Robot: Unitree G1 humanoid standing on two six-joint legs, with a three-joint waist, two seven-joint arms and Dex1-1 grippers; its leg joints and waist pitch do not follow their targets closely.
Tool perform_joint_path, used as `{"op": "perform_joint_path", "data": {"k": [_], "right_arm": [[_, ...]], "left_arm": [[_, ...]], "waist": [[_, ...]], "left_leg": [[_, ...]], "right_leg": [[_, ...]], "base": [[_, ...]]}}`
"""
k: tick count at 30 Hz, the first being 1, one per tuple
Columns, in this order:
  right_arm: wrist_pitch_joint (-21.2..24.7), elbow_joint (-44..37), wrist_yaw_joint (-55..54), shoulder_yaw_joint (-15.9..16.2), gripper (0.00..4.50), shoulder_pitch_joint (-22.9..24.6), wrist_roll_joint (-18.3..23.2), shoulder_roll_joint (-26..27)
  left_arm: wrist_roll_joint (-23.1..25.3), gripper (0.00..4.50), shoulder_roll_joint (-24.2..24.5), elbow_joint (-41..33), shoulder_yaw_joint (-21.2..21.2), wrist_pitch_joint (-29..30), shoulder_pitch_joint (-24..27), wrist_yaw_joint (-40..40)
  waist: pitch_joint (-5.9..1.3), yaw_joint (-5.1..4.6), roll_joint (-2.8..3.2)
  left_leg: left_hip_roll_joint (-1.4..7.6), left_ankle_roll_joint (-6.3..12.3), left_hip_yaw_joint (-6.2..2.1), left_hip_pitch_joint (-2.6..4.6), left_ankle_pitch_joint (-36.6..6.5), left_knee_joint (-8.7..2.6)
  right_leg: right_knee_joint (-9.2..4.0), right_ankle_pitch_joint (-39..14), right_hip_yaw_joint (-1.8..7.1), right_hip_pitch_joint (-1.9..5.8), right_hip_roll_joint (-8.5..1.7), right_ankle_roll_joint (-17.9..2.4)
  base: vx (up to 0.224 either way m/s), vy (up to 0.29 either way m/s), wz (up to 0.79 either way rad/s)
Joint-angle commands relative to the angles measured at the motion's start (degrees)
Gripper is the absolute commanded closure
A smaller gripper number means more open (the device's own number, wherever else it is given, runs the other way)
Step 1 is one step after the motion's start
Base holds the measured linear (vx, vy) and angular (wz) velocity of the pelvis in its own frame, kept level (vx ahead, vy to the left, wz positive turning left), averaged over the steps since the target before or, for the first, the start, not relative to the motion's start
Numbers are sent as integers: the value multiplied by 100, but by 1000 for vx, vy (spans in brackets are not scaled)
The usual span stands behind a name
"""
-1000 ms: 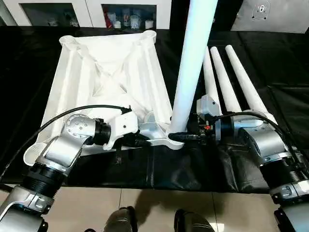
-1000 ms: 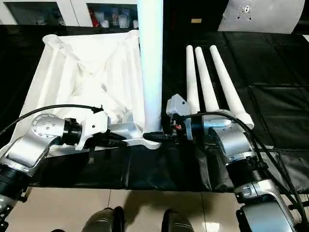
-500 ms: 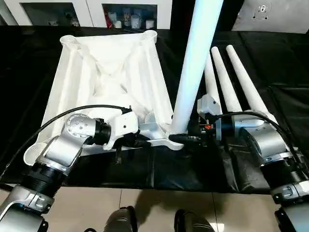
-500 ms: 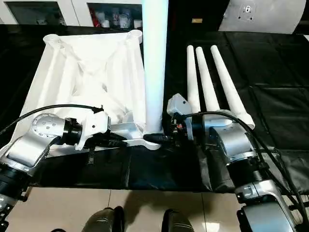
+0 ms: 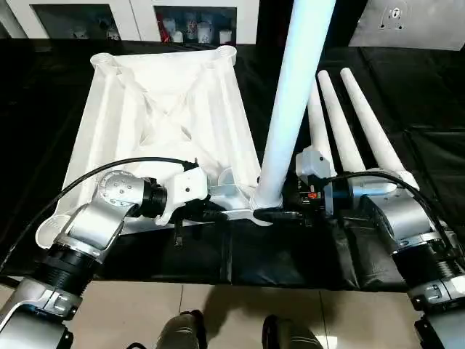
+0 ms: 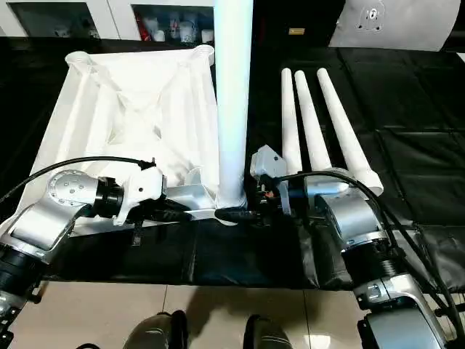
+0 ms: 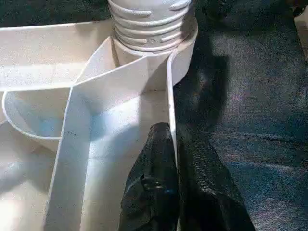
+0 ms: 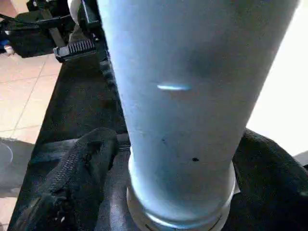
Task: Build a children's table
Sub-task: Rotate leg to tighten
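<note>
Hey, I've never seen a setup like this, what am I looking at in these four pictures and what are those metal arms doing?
It is a humanoid robot building a white plastic children's table. Two pictures come from cameras in its head, looking down over its silver forearms. The other two come from cameras on its wrists.

On a black cloth lies the tabletop, upside down with its ribs showing. One leg stands upright in a near corner socket. Three spare legs lie beside it.

The left gripper is pinched shut on the tabletop's edge wall. The right gripper has a finger on each side of the upright leg's base, spread open rather than squeezing.
</note>
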Motion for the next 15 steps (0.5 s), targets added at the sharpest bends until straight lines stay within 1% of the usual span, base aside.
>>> {"op": "perform_joint_path", "data": {"k": [1,2,4,7,8,9,11,15], "right_arm": [[72,-35,-29,52,97,10,-31,-15],[83,-21,-52,58,97,-3,-53,-5],[107,-14,-47,56,123,-12,-48,7],[121,1,-52,51,141,-17,-33,25],[118,6,-60,49,164,-18,-33,32],[118,6,-60,49,164,-18,-33,32],[127,2,-68,46,178,-7,-17,44],[234,-132,-136,44,185,109,55,109]], "left_arm": [[6,450,6,-36,-103,-153,-84,-186],[6,450,4,-31,-100,-153,-89,-185],[5,450,2,-21,-100,-151,-99,-188],[5,450,3,-16,-99,-144,-103,-189],[5,450,4,-17,-98,-142,-102,-187],[5,450,4,-17,-98,-142,-102,-187],[-4,450,11,-33,-90,-128,-86,-189],[-55,450,6,-102,-18,-9,-33,-110]], "waist": [[-515,-1,-3],[-516,0,1],[-515,0,-2],[-512,0,-4],[-510,1,-1],[-511,1,-3],[-509,1,-7],[-505,1,-2]], "left_leg": [[427,610,-166,162,-679,-369],[425,602,-165,159,-689,-368],[428,590,-167,162,-702,-372],[426,597,-166,162,-685,-373],[430,585,-165,166,-727,-374],[428,581,-164,163,-727,-373],[425,576,-165,160,-725,-375],[428,555,-167,162,-753,-380]], "right_leg": [[-363,-672,301,343,-525,-1564],[-364,-681,302,345,-527,-1563],[-365,-707,301,345,-529,-1553],[-364,-680,301,341,-524,-1555],[-370,-734,302,338,-528,-1550],[-370,-733,304,343,-533,-1548],[-370,-732,305,342,-528,-1541],[-379,-791,306,342,-533,-1527]], "base": [[0,0,0],[0,0,0],[0,0,0],[0,0,0],[0,0,0],[0,0,0],[0,0,0],[0,0,0]]}}
